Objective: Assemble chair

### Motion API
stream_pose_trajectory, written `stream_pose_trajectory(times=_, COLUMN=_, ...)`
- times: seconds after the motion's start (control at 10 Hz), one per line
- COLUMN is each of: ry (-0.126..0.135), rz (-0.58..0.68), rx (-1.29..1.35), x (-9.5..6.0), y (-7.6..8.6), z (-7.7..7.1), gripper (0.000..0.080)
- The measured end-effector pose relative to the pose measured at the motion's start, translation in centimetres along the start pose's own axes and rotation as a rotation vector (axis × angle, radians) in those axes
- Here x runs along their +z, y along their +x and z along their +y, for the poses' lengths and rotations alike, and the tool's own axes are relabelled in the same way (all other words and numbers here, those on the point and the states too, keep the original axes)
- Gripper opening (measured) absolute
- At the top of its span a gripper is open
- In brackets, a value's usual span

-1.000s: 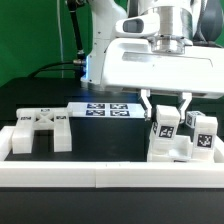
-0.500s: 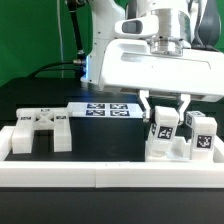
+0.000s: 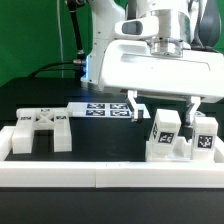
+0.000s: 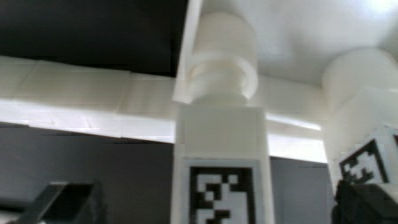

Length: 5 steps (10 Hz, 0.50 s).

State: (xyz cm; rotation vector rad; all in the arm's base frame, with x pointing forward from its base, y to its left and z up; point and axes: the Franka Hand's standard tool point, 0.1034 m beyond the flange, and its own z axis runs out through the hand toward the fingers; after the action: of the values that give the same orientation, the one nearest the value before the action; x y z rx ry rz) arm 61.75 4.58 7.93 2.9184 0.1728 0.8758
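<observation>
- Logged black matte tabletop (image 3: 30, 100) against a green backdrop, bounded in front by a long low white border rail (image 3: 110, 178).
- Found small white blocky toy chair (image 3: 180, 148), part-built, at the exterior view's right, just behind that rail, posts upright.
- Found two-finger gripper (image 3: 165, 117) spread wide, one finger either side of the tagged white square post (image 3: 164, 130), gripping nothing.
- Noted second tagged white post (image 3: 203, 135) just beside the first; confirmed close spacing in the wrist view.
- Judged the step to concern the straddled post; could not tell whether closing in or clearing off.
- Advised strictly vertical travel, equal clearance both sides, no brushing of the neighbouring post.
- Recorded loose white blocky part (image 3: 40, 132) at the exterior view's left, well apart, and flat white marker board (image 3: 100, 108) behind.
</observation>
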Motion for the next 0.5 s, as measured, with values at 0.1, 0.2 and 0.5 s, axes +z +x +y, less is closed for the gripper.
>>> stream_pose_trajectory(times=0.1, ry=0.001, rz=0.002, rx=-0.001, x=-0.02, y=0.13, z=-0.08, gripper=0.0647)
stream_pose_trajectory(times=0.2, ry=0.001, rz=0.001, rx=-0.002, x=-0.02, y=0.12, z=-0.11, gripper=0.0647)
stream_pose_trajectory(times=0.5, ry=0.002, rz=-0.004, rx=-0.022, x=-0.33, y=0.44, z=0.24, gripper=0.0649)
